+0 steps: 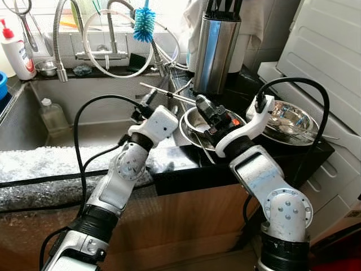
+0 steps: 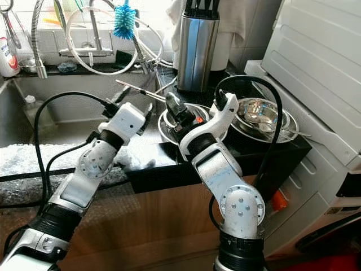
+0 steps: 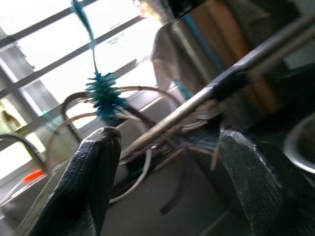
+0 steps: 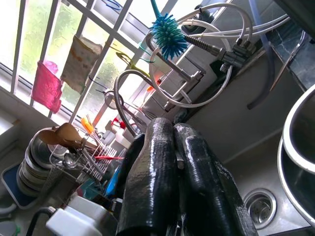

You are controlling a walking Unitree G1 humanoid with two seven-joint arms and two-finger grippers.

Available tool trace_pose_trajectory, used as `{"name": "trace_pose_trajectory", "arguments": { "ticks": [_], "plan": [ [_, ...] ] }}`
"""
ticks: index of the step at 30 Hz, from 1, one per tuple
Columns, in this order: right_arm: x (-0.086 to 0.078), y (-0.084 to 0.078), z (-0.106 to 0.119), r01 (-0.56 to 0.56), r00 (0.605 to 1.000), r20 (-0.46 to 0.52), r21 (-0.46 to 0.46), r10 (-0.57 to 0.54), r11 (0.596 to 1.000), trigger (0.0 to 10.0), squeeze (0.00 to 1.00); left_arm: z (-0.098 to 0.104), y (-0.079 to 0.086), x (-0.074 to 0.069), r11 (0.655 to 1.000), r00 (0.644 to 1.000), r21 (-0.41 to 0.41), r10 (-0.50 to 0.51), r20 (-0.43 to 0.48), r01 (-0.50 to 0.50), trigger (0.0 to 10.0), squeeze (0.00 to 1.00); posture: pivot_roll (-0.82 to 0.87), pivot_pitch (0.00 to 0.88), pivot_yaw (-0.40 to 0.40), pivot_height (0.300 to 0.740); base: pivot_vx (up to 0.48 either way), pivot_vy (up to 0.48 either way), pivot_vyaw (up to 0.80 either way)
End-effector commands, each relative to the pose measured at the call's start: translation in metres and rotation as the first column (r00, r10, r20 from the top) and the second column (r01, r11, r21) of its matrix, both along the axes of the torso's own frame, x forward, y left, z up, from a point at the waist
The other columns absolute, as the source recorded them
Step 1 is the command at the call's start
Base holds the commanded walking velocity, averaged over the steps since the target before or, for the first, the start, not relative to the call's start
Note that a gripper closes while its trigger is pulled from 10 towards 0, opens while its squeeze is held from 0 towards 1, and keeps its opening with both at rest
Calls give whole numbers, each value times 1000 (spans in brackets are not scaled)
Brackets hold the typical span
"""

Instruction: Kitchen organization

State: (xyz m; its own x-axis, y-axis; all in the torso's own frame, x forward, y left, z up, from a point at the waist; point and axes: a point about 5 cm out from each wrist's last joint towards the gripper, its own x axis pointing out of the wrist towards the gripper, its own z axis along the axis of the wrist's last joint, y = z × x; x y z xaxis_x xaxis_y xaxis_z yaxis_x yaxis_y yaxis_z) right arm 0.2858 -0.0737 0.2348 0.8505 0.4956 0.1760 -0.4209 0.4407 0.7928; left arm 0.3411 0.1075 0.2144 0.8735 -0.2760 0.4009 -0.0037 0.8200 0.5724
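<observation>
left claw spread by metal rod, right claw closed over bowl

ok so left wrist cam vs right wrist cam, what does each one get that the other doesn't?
Left wrist: the left gripper with its fingers spread open, and a long metal rod crossing just beyond them.
Right wrist: the right gripper with its fingers pressed together, the sink drain, a dish rack beside stacked bowls, and a pink cloth on the window bars.
Both: the blue bottle brush, the looped hoses and the bright barred window.
</observation>
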Motion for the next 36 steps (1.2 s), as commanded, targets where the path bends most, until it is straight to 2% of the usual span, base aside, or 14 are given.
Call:
{"name": "trace_pose_trajectory", "arguments": {
  "ticks": [1,8,12,18,24,29,36],
  "plan": [
    [-5,11,10,-22,1000,8,96,22,995,10000,0,5,7,5,998,998,1,66,15,-66,10000,0,-111,14,-67,740,0,0,0],
    [-4,11,7,-20,999,-24,105,22,994,10000,0,6,10,5,997,997,-14,77,17,-77,10000,0,-110,14,-69,740,0,0,0],
    [-4,13,7,-26,998,-57,172,37,985,10000,0,4,6,4,998,999,-30,48,3,-48,10000,0,-110,14,-70,740,0,0,0],
    [-4,12,8,-23,997,-64,192,36,981,10000,0,2,-2,2,1000,1000,-31,-1,-9,1,10000,0,-110,14,-70,740,0,0,0],
    [-4,10,8,-18,995,-89,235,40,972,10000,0,7,3,3,997,998,-49,55,27,-53,10000,0,-111,12,-69,740,0,0,0],
    [0,6,4,30,990,-140,249,6,968,10000,0,10,12,5,993,993,-54,110,48,-108,10000,0,-110,12,-69,740,0,0,0],
    [3,2,3,41,987,-164,256,2,966,10000,0,10,15,4,990,990,-67,129,57,-125,10000,0,-110,8,-76,740,0,0,0]
  ]
}}
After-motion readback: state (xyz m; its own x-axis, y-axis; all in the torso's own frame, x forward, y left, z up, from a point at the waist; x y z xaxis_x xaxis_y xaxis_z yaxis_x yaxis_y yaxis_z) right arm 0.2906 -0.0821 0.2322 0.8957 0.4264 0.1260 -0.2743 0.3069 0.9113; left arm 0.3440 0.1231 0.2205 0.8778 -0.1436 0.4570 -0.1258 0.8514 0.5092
